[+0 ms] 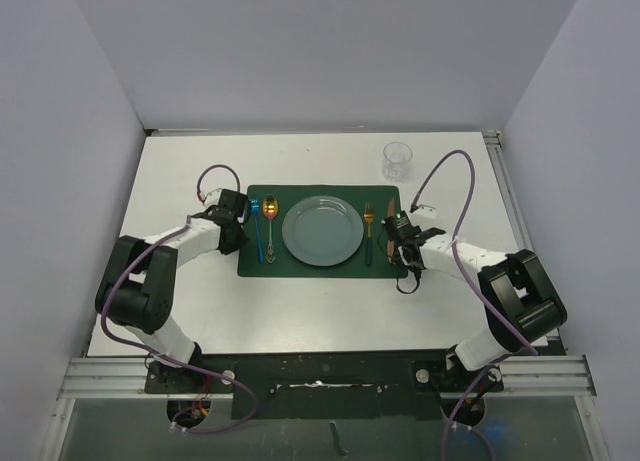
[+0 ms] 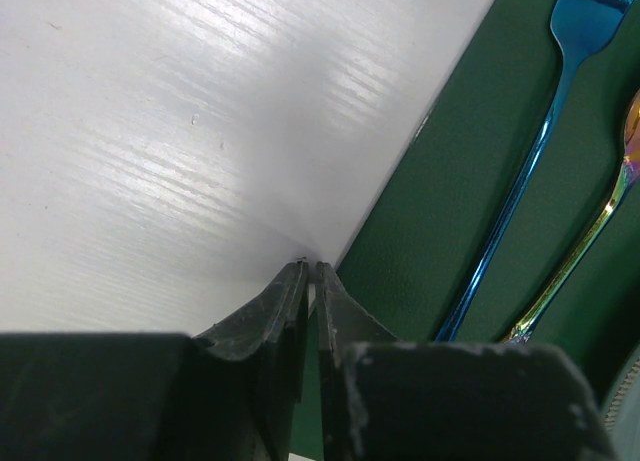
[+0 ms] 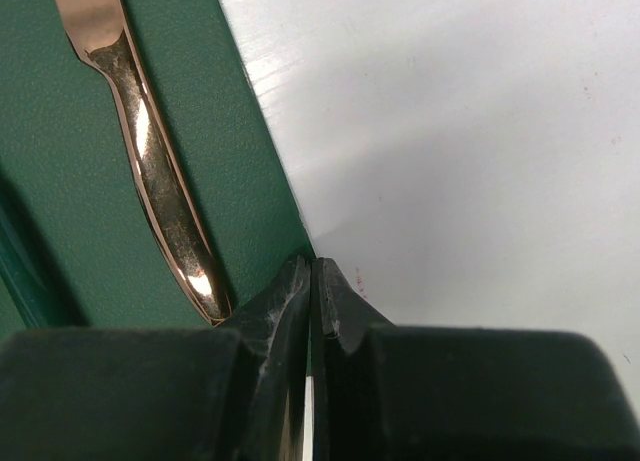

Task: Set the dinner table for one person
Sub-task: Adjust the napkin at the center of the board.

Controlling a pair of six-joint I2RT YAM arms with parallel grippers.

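Note:
On the white dinner table (image 1: 300, 311) lies a dark green placemat (image 1: 330, 193) with a grey plate (image 1: 322, 230) in its middle. A blue fork (image 1: 257, 231) and an iridescent spoon (image 1: 269, 226) lie left of the plate. A gold fork (image 1: 368, 231) and a gold knife (image 1: 389, 221) lie right of it. My left gripper (image 1: 238, 226) is shut at the mat's left edge (image 2: 440, 201), its tips (image 2: 311, 266) pinching that edge. My right gripper (image 1: 400, 243) is shut at the mat's right edge (image 3: 60, 181), its tips (image 3: 311, 263) beside the knife (image 3: 150, 161).
A clear glass (image 1: 397, 160) stands on the table beyond the mat's far right corner. Metal rails edge the table on the right and at the near side. Grey walls close in the left, right and far sides. The blue fork (image 2: 540, 151) and the spoon (image 2: 590, 241) lie close to my left fingers.

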